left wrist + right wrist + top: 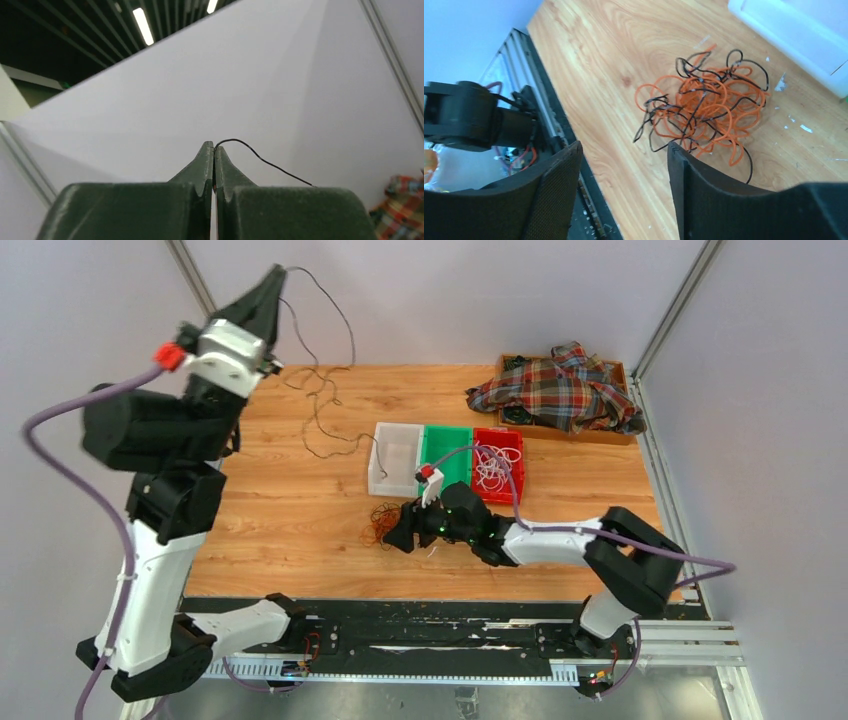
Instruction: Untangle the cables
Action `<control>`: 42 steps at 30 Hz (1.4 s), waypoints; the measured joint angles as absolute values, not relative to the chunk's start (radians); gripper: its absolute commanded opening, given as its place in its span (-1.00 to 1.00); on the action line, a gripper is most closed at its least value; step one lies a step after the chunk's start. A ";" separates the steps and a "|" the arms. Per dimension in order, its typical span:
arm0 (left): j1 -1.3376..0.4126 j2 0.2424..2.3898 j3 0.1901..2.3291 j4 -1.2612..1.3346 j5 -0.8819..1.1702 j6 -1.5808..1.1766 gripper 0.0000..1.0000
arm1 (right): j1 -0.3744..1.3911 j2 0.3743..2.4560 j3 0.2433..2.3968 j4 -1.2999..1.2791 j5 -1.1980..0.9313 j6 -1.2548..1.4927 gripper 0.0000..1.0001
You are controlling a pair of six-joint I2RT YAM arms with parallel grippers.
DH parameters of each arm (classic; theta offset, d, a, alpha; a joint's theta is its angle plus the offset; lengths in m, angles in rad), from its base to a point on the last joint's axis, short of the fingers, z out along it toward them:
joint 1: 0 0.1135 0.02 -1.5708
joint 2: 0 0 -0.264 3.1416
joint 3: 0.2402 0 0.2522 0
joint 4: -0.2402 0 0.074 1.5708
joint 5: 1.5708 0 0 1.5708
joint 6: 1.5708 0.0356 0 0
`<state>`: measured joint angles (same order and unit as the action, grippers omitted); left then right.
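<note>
1. Orange and black tangle (704, 105) of thin cables sits on the bare wooden desk (280, 530), towards its front edge and just in front of the white bin (397, 458).
2. From the right wrist view, the orange loops are wound through with several black strands, and a few black ends stick out of the heap on all sides.
3. The right pincer (623, 146) is low over the desk at the near edge of that tangle. It is released, with its jaws standing apart and nothing between them. The heap lies just beyond the right-hand fingertip.
4. The left pincer (214, 146) is lifted high above the far left corner of the desk and clenched on one black cable (351, 340), pinched right at the fingertips.
5. That black cable arcs out from the tips, hangs down to the desk, wanders across the wood and ends inside the white bin.
6. Three bins stand touching in a row mid-desk: white, then green (447, 455), then red (498, 465).
7. A bundle of white cables (490, 468) lies inside the red bin.
8. At the far right, a crumpled plaid shirt (560, 390) lies heaped in a wooden tray (617, 368).
</note>
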<state>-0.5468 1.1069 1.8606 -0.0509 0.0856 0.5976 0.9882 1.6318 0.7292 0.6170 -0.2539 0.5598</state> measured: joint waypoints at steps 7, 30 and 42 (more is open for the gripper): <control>-0.547 1.107 1.586 -0.057 0.085 0.583 -0.99 | 0.968 1.380 0.703 0.496 -0.221 0.555 0.57; -0.553 1.331 1.365 0.013 0.013 0.694 -0.99 | 0.887 1.000 0.590 0.070 0.118 0.572 0.41; -0.553 1.366 1.361 0.044 -0.094 0.805 -0.99 | 0.882 0.942 0.578 0.023 0.159 0.580 0.40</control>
